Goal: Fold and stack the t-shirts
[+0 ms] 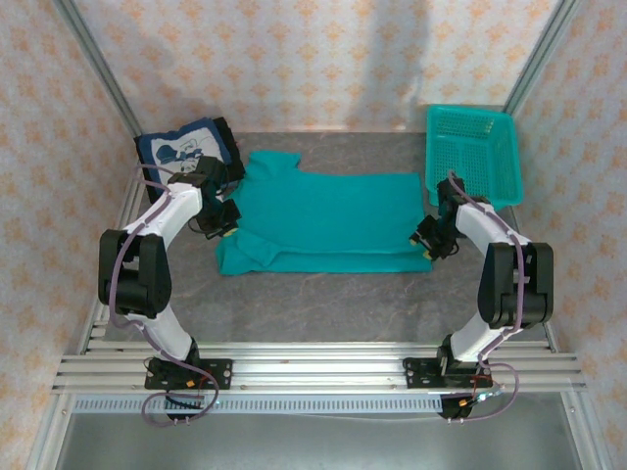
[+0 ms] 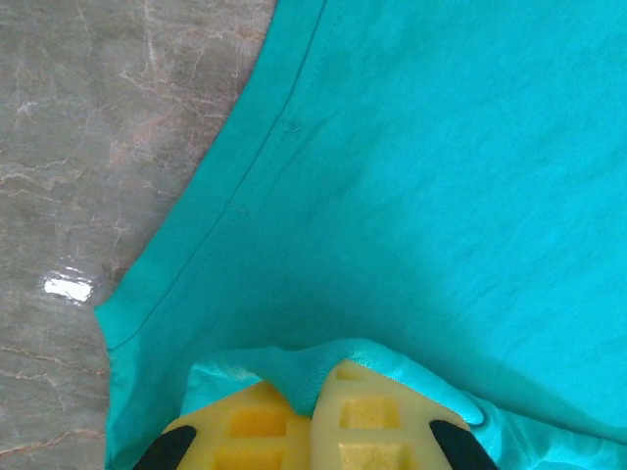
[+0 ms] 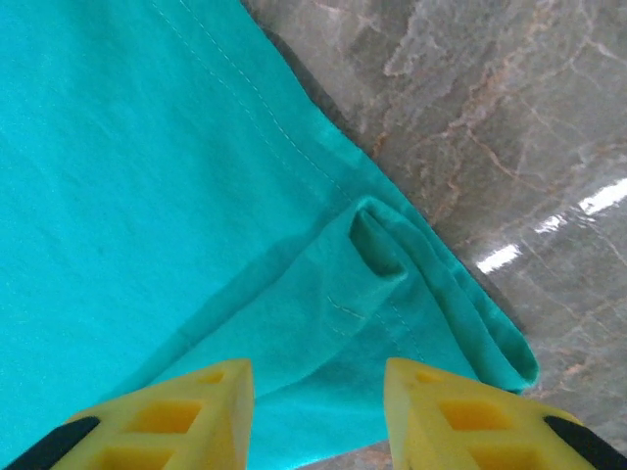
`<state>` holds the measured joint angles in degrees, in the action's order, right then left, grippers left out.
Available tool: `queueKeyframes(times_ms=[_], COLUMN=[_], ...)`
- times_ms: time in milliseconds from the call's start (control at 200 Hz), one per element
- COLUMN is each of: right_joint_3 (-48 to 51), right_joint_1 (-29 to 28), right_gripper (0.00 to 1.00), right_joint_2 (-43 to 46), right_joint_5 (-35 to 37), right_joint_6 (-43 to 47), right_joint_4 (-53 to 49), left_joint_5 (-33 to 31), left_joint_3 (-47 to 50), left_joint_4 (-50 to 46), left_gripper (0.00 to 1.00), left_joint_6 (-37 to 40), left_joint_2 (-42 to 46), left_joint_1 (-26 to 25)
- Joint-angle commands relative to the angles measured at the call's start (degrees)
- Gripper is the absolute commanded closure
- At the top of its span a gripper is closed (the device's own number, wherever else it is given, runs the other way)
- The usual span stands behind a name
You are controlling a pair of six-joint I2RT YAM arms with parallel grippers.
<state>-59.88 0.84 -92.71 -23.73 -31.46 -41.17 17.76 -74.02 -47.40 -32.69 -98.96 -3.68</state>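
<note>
Slippage is the main risk: the left gripper [image 2: 312, 397] has its yellow fingers pressed together on a small bunched ridge of the teal t-shirt [image 1: 333, 211], and so shallow a bite could pull free once the cloth is lifted. How many layers sit in that pinch is hard to tell, perhaps only the top one, which would drag the shirt open rather than fold it. The right gripper [image 3: 318, 392] has its fingers spread apart over the doubled hem corner [image 3: 490, 343], gripping nothing. If the left arm lifts alone, the shirt would probably skew and wrinkle.

The shirt lies flat in the middle of the grey table [image 1: 323, 304], its long axis running left to right. Its sleeves point to the left and its hem to the right, toward the teal mesh basket [image 1: 475, 147]. A folded navy t-shirt [image 1: 181, 149] sits at the back left corner.
</note>
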Motion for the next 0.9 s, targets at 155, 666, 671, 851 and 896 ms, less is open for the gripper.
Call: queueKeyframes(times_ms=[155, 666, 671, 851, 896], right_joint_3=[-1.41, -3.45, -3.43, -1.27, -0.59], right_joint_1=[0.01, 0.21, 0.21, -0.56, -0.91], right_gripper=[0.61, 0.44, 0.43, 0.33, 0.31], right_joint_2=[-4.46, 1.79, 1.90, 6.41, 7.74], right_joint_5=[2.71, 3.11, 3.00, -2.62, -3.56], right_joint_6=[-4.61, -1.02, -0.95, 1.45, 2.42], right_joint_4=[11.49, 10.96, 10.90, 9.75, 9.28], left_joint_5=[-0.29, 0.47, 0.45, 0.31, 0.14], left_joint_3=[-3.66, -8.74, -8.80, -9.61, -9.52], left_joint_4=[0.38, -1.11, -1.20, -0.74, -0.41], left_gripper=[1.00, 1.00, 1.00, 0.41, 0.36], left_joint_6=[0.04, 0.09, 0.04, -1.56, -2.08], left_joint_2=[-2.35, -7.26, -7.33, -7.65, -6.81], left_joint_1=[0.78, 1.42, 1.41, 1.42, 1.44])
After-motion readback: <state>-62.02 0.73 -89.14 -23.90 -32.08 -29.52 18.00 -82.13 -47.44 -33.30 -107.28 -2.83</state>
